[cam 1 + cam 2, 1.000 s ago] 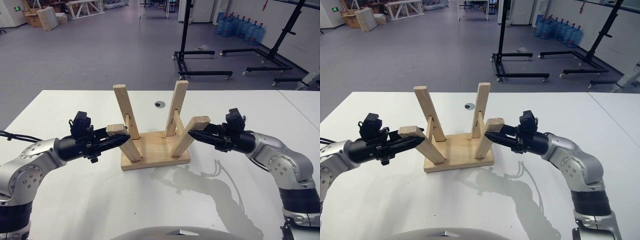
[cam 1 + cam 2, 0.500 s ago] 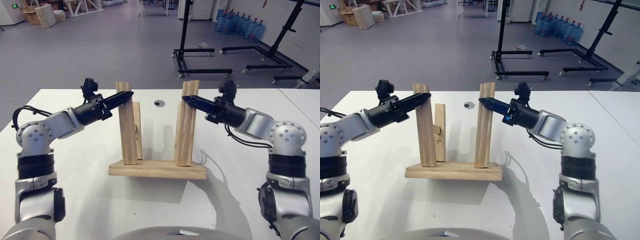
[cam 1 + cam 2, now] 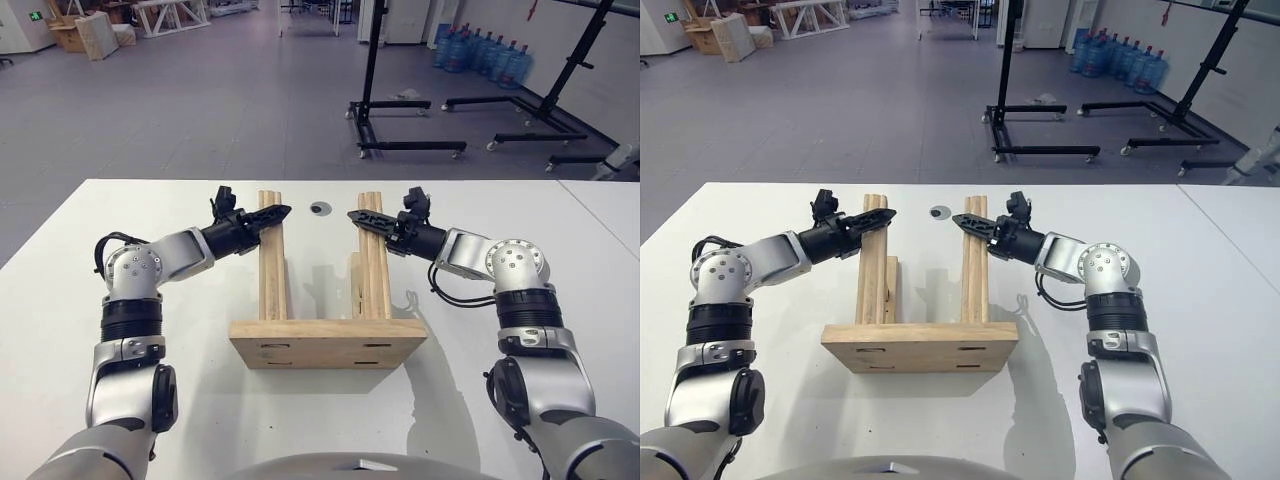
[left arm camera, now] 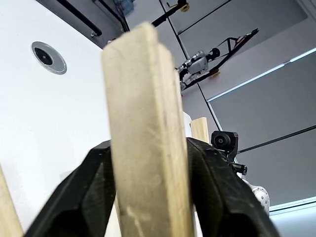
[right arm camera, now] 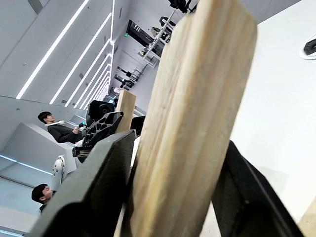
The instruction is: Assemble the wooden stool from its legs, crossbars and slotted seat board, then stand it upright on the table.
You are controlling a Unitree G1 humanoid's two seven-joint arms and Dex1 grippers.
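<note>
The wooden stool is in one piece. Its slotted seat board (image 3: 325, 345) is nearest me, with the slotted face turned toward me. Two pairs of legs run from it toward the back of the table. My left gripper (image 3: 275, 213) is shut on the far end of the left leg (image 3: 270, 262). In the left wrist view its fingers (image 4: 94, 197) press both sides of that leg (image 4: 148, 148). My right gripper (image 3: 358, 216) is shut on the far end of the right leg (image 3: 372, 262), and its fingers (image 5: 98, 187) clamp the wood (image 5: 192, 123). I cannot tell whether the seat's edge touches the table.
The white table (image 3: 162, 456) has a round grommet hole (image 3: 320, 208) between the leg ends. Bare tabletop lies on both sides of the stool. Black wheeled racks (image 3: 410, 110) and water bottles (image 3: 480, 55) stand on the floor beyond the far edge.
Both grippers have carried the leg ends down and away from me and come closer together. The stool has tipped from legs-up to legs pointing back, with the seat face toward me.
</note>
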